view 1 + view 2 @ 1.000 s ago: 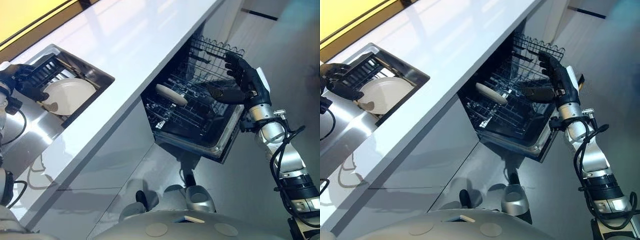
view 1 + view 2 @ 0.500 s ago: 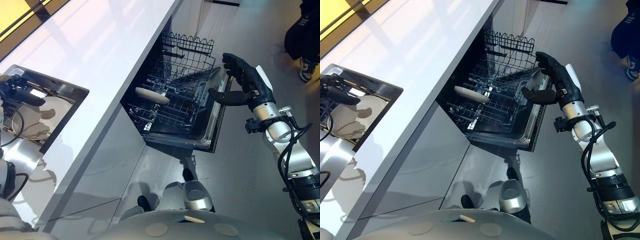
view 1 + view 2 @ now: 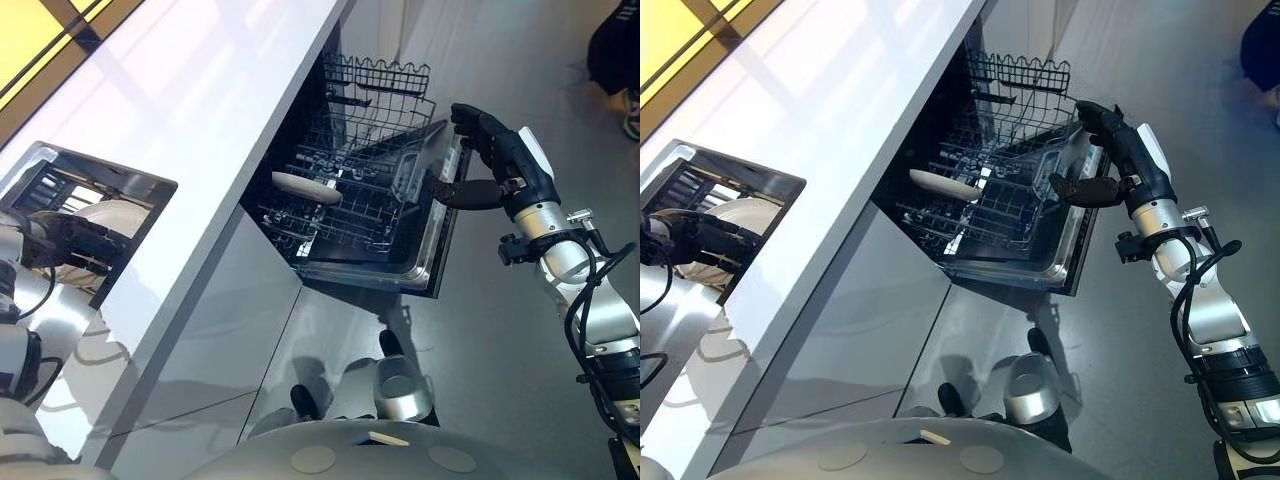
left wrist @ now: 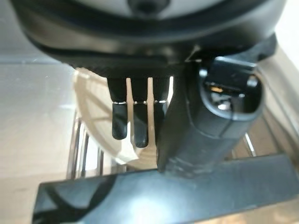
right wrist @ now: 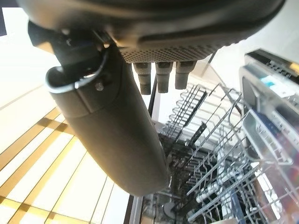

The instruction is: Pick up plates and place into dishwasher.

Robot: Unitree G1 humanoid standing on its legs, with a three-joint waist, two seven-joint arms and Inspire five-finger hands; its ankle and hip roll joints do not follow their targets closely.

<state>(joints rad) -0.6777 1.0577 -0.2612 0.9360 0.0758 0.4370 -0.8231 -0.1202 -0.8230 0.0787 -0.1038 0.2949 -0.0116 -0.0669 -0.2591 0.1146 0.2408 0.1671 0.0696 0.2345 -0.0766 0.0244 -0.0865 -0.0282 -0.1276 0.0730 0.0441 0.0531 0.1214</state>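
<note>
One plate (image 3: 305, 187) lies in the open dishwasher's (image 3: 375, 277) rack (image 3: 350, 215). A second plate (image 3: 108, 213) sits in the sink (image 3: 150, 186) of the bench (image 3: 230, 110), with the left hand's (image 3: 85, 240) straight fingers (image 4: 120, 122) against it. The right hand (image 3: 497, 165) is spread wide and empty, beside the rack.

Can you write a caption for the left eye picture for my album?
Left hand at a plate in the sink, right hand open beside the dishwasher, a second plate in its rack.
</note>
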